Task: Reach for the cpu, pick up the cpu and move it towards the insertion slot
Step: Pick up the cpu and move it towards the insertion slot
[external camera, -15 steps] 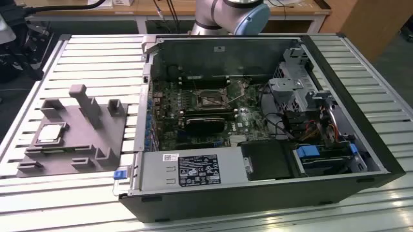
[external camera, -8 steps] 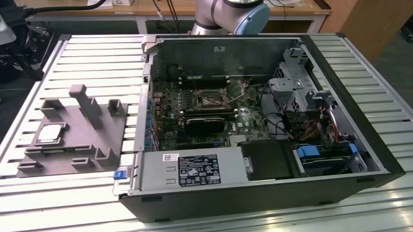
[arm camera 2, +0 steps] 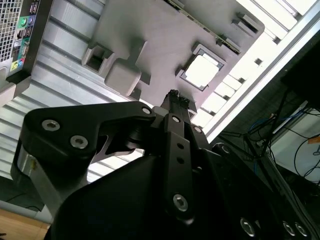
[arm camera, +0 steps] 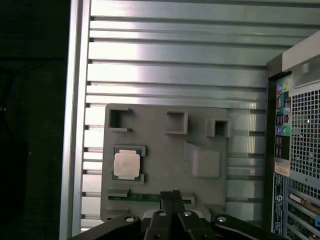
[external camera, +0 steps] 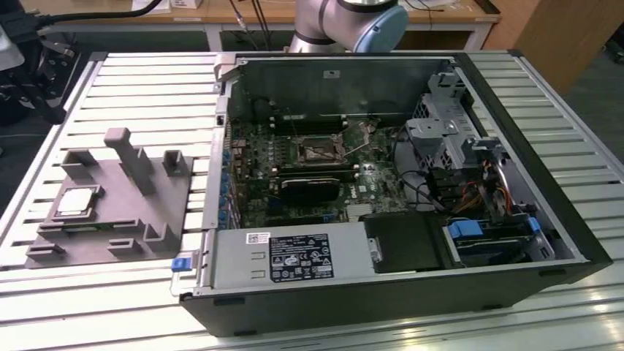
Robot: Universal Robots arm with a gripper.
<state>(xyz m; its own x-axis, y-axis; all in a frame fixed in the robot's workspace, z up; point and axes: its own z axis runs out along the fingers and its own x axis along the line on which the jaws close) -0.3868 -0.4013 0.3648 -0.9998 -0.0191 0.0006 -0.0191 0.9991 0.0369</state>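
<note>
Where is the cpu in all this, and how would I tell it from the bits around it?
Start at the open computer case; on the slatted table to the exterior view's left of it lies a grey fixture plate. The cpu sits in a square recess of that plate. It is the one flat, silvery square there, among grey plastic blocks and posts.

Robotics lab: slotted aluminium bench (external camera: 137,95), opened computer case (external camera: 390,301)

No legible print on the label (external camera: 300,263)
</note>
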